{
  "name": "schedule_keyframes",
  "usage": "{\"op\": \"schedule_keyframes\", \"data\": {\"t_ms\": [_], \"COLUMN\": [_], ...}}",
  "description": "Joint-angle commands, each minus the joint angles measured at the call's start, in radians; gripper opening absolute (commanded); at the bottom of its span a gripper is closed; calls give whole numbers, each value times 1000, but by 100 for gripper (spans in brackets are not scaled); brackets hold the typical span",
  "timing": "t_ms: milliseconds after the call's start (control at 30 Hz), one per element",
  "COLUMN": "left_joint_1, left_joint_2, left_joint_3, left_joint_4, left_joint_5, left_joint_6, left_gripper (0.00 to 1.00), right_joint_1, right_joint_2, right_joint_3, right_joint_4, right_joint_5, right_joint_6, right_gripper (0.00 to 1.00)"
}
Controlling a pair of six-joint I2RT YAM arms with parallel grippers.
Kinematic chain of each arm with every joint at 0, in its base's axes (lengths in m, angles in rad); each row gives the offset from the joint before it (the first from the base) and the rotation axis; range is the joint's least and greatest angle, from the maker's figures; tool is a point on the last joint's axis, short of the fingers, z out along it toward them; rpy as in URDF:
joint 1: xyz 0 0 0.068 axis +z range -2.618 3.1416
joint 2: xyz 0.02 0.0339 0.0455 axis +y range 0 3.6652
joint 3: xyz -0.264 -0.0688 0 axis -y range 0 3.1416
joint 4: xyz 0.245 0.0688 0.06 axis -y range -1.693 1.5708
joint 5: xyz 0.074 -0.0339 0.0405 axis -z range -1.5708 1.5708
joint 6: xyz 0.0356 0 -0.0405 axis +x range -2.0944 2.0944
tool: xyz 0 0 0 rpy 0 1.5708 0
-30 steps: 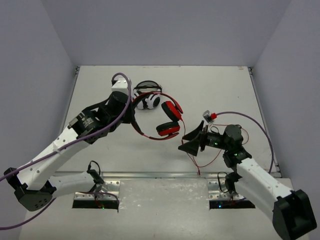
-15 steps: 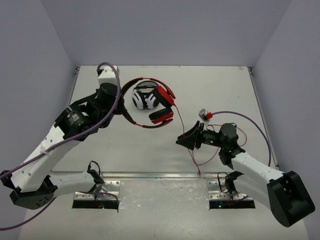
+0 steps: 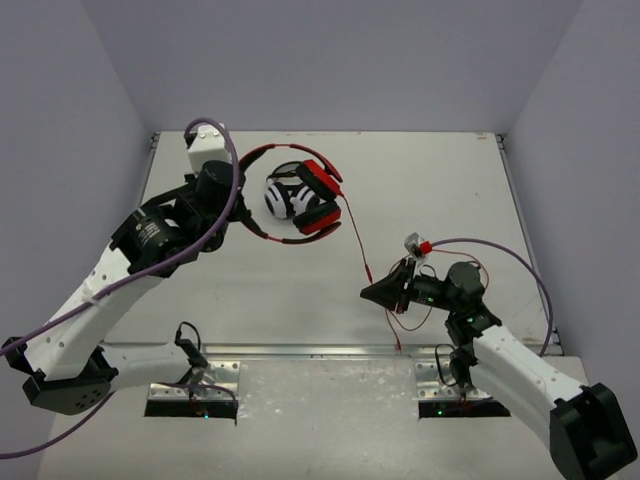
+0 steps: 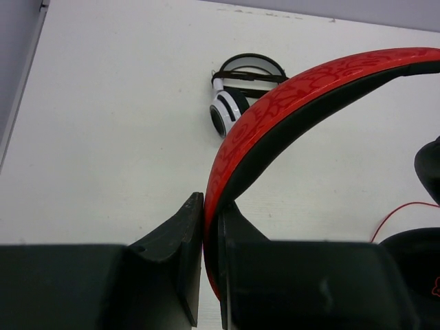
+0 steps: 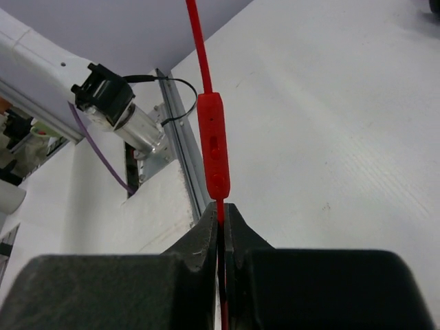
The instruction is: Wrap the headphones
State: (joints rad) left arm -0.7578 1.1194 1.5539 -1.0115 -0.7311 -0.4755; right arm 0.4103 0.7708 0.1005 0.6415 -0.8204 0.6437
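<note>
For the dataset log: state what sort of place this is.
Probably a robot lab test cell, not a home: a white table boxed in by plain grey walls, a left arm and right arm mounted on a metal rail, with red headphones and white-and-black headphones as props.

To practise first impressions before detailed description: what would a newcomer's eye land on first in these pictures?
The red over-ear headphones with black cushions stand out, held above the back of the white table, left of centre, their headband clamped in the left pincer. Small white-and-black headphones lie on the table by them. Near the front right, the right pincer pinches the thin red cable right beside its inline remote.
</note>
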Motion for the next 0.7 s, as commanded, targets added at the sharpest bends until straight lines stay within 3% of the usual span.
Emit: {"op": "schedule_keyframes", "data": {"t_ms": [0,200,367,567,667], "left_joint_1": [5,6,6,-1,-41], "left_joint_2": [-1,-1,52,151,161], "left_joint_3": [19,-248,-393,-426,-451], "left_joint_4": [108,330,465,482,493], "left_joint_5": [-79,-215,-174,135,241], "left_joint_6": [-17,236,417,550,592], "left_gripper": [0,0,0,0,0], "right_joint_1": [7,15,16,30,71], "right_joint_2": [-50,-185,-171,-50,-5], "right_joint_3": [40,212,454,704,780], "right_joint_4": [-168,-604,-871,-1091,-1169], "right_joint_5": [79,311,389,342,403], "right_joint_6": [-79,-239,-344,-481,-532], "right_gripper": [1,1,1,1,1]}}
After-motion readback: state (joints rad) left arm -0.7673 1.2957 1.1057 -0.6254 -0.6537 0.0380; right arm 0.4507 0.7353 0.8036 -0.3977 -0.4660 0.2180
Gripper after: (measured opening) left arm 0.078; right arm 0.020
